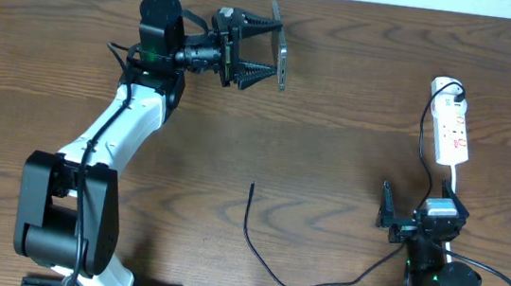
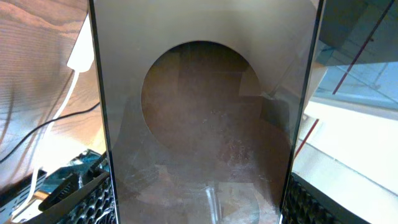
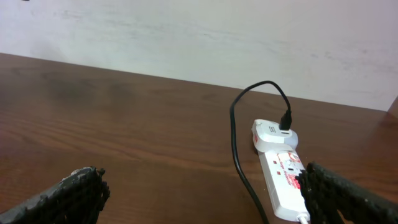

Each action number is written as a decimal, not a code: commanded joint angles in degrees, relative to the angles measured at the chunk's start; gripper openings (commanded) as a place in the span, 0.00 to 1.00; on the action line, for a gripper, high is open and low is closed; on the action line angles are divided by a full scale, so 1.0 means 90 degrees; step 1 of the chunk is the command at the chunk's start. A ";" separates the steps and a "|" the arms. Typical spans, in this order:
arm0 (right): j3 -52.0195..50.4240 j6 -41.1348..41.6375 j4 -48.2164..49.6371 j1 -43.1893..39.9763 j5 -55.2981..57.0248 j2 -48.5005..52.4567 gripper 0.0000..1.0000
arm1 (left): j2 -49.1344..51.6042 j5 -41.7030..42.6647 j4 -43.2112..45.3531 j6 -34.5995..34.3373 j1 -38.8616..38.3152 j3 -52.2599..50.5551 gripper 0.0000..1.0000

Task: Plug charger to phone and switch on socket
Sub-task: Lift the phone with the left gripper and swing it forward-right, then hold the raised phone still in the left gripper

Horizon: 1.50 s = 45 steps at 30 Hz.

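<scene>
Brown wood-grain counter (image 1: 350,153) carries everything, with a pale wall (image 3: 186,37) behind it in the right wrist view. Of the task, only the pick-up of the phone (image 1: 284,58) looks done. The left jaws are clamped on the phone, one on each long side, holding it on edge and well apart from the socket (image 1: 451,133). In the left wrist view its face, with the brownish oval, fills the frame. I cannot tell whether its lower edge touches the counter.

The charger (image 1: 250,204) is not plugged into the phone. Its free tip lies loose on the counter, well apart from the socket and apart from the phone too, and nothing grips it. From the tip the cable curves away and runs back toward the socket's side of the counter.

The right jaws are spread wide and empty. They sit near the end of the socket opposite its white round plug (image 1: 447,87), and the socket lies ahead of them in the right wrist view.

By my judgement most of the job is left: take up the charger tip, bring it to the phone's port, seat it, then press the switch on the socket. The switch is too small here to tell whether it is on, and neither pair of jaws touches the socket.
</scene>
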 commanded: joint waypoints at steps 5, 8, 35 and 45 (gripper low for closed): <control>-0.0007 -0.0068 -0.0029 0.0024 0.0017 -0.0029 0.99 | -0.0041 0.0019 0.0083 -0.0967 0.0027 0.0141 0.07; -0.0007 -0.0068 -0.0029 0.0024 0.0017 -0.0029 0.99 | -0.0041 0.0015 0.0083 -0.1358 0.0027 0.0141 0.07; -0.0007 -0.0068 -0.0029 0.0024 0.0017 -0.0029 0.99 | -0.0041 0.0019 0.0083 -0.1358 0.0027 0.0141 0.07; -0.0007 -0.0068 -0.0029 0.0027 0.0017 -0.0029 0.99 | -0.0041 0.0017 0.0080 -0.1358 0.0027 0.0138 0.07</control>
